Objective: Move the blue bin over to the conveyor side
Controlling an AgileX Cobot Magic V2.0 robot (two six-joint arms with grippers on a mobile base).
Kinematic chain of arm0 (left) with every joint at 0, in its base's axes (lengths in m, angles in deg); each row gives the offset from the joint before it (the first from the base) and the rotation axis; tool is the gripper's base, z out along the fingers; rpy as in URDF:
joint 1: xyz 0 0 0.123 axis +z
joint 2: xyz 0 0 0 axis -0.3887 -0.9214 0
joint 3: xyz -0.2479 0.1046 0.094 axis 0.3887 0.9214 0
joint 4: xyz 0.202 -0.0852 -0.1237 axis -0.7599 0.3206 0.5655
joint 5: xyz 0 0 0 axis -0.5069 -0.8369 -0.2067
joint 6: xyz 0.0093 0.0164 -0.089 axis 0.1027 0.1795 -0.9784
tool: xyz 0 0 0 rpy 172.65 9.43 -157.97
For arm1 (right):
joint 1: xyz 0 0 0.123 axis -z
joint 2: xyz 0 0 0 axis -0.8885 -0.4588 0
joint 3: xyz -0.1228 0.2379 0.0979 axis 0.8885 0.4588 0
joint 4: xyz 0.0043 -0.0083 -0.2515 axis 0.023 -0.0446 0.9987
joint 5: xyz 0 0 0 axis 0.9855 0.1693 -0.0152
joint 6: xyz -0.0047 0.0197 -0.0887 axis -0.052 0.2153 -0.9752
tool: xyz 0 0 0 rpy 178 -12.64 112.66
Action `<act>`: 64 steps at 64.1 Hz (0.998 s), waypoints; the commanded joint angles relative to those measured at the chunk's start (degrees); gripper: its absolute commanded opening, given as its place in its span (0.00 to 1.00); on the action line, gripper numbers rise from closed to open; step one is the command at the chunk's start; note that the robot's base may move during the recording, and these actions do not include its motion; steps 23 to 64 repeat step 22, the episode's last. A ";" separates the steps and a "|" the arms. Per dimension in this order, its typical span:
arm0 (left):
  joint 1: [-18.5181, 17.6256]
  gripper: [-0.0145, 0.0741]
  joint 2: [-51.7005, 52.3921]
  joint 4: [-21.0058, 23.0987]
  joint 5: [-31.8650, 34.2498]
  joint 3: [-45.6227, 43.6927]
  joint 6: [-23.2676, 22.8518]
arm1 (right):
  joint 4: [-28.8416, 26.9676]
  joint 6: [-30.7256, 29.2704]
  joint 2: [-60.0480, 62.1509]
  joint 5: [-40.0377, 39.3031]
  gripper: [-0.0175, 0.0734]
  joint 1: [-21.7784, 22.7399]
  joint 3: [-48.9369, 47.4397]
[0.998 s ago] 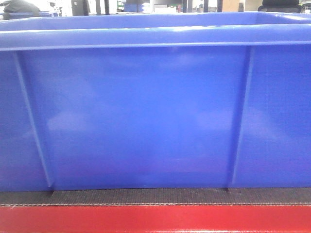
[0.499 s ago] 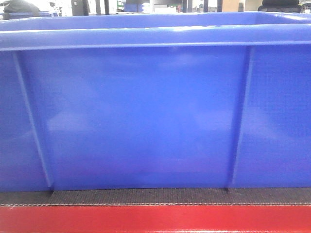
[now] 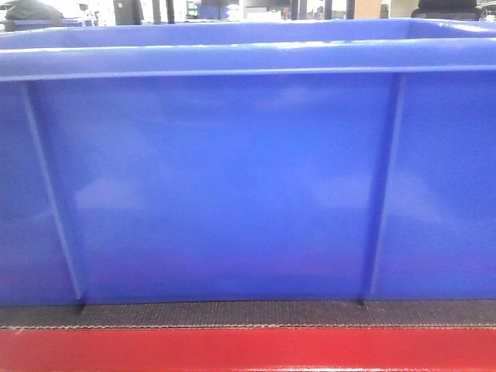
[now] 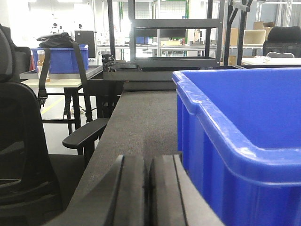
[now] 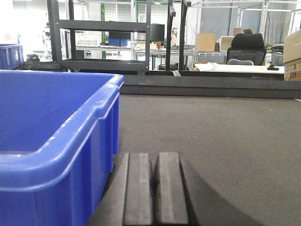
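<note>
While blue bin (image 3: pixel 232 186) sits on the conveyor side (image 3: pixel 248 313) by its red band (image 3: pixel 248 350), my left gripper (image 4: pixel 150 188) and right gripper (image 5: pixel 153 188) flank it, seemingly closed, empty.

Blue bin (image 3: pixel 232 186): its walls and rim carried no readable text or label.
Conveyor side (image 3: pixel 248 313): no markings could be read.
Background shelves and boxes: nothing was legible.

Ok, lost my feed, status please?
Left gripper shut, right gripper shut, both empty beside the large glossy blue plastic bin. Bin on dark woven belt. Nothing blocking.
</note>
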 commanded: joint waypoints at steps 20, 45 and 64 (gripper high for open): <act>0.25 0.18 0.18 0.31 1.22 -0.13 0.16 | 0.00 -0.50 0.25 -1.31 0.09 0.18 0.01; 0.25 0.18 0.18 0.31 1.22 -0.13 0.16 | 0.00 -0.50 0.25 -1.31 0.09 0.18 0.01; 0.25 0.18 0.18 0.31 1.22 -0.13 0.16 | 0.00 -0.50 0.25 -1.31 0.09 0.18 0.01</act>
